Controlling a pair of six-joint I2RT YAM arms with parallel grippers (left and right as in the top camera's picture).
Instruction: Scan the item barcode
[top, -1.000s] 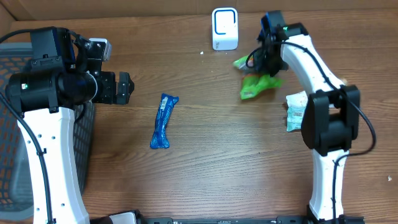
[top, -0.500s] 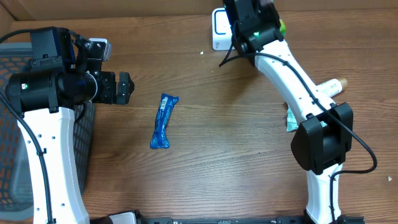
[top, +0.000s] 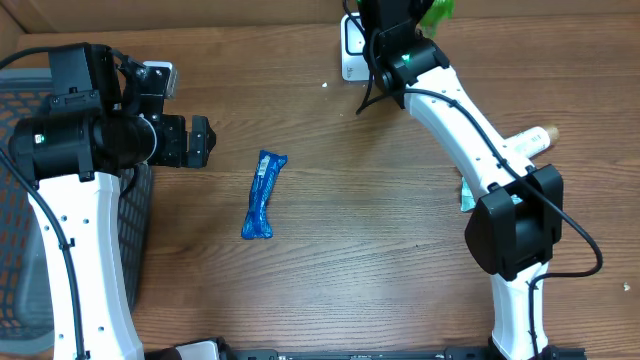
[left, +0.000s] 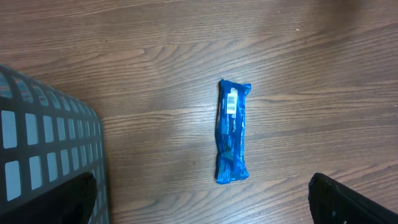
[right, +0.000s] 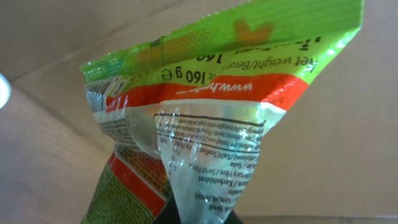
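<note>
The right gripper (top: 418, 18) was clenched on the green bag (right: 205, 112), held raised just beside the scanner (top: 346, 62) — the scan looked under way, not confirmed. The left gripper (top: 205, 140) hung released above the table; the blue bar (left: 232, 132) lay there — probably still to do.

A: How many arms are recorded?
B: Two are counted: the left arm (top: 80, 250) and the right arm (top: 460, 110).
A: And how many packets are logged?
B: Three are entered: one blue packet (top: 264, 194), one green bag (right: 211, 112) and one pale packet (top: 465, 198), which is largely hidden by the right arm.
A: What else is tallied?
B: One white scanner (top: 350, 60), one dark mesh basket (left: 43, 143) and one cream object (top: 535, 138) are noted; the kind of the last cannot be told.
</note>
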